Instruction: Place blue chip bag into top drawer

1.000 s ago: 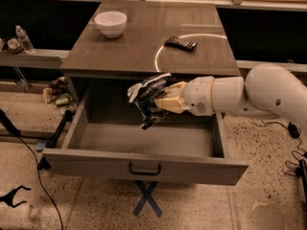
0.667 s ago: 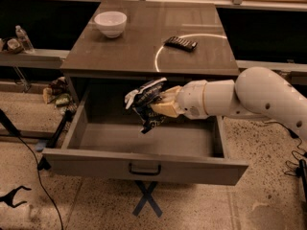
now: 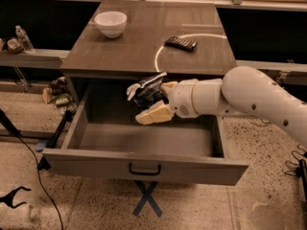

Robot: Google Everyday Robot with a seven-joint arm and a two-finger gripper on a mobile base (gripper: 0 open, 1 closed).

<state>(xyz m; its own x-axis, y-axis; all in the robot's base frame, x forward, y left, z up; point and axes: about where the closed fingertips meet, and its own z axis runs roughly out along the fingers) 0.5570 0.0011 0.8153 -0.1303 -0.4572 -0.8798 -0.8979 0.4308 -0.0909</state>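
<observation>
While the blue chip bag (image 3: 145, 89) was being released from the two cream-coloured fingers (image 3: 154, 114) of the tool (image 3: 150, 102), the task was judged to be far along but not completed. The tool was open at the crumpled bag, with one finger seen beneath it and the other at its upper edge. The bag was in the air over the rear part of the top drawer (image 3: 96, 162), just under the front edge of the desk (image 3: 120, 56), and was not touching the drawer floor. The drawer was found pulled well out, with its front panel and dark handle (image 3: 144, 169) turned toward the camera. Nothing was seen lying on the visible part of its floor. The white arm (image 3: 254, 95) was extended from the right, above the drawer's right side wall.

From this layout, three steps could be counted as done: the drawer was open, the bag was grasped, and the bag was brought over the opening. The placing itself was judged to be outstanding. The bag would have to drop to the drawer floor, and the tool be drawn clear without the foil being dragged out again. A white bowl (image 3: 110, 23) and a black ribbed bar (image 3: 181, 43) were seen on the desk, well apart from the bag, and were not concerned in the task.
</observation>
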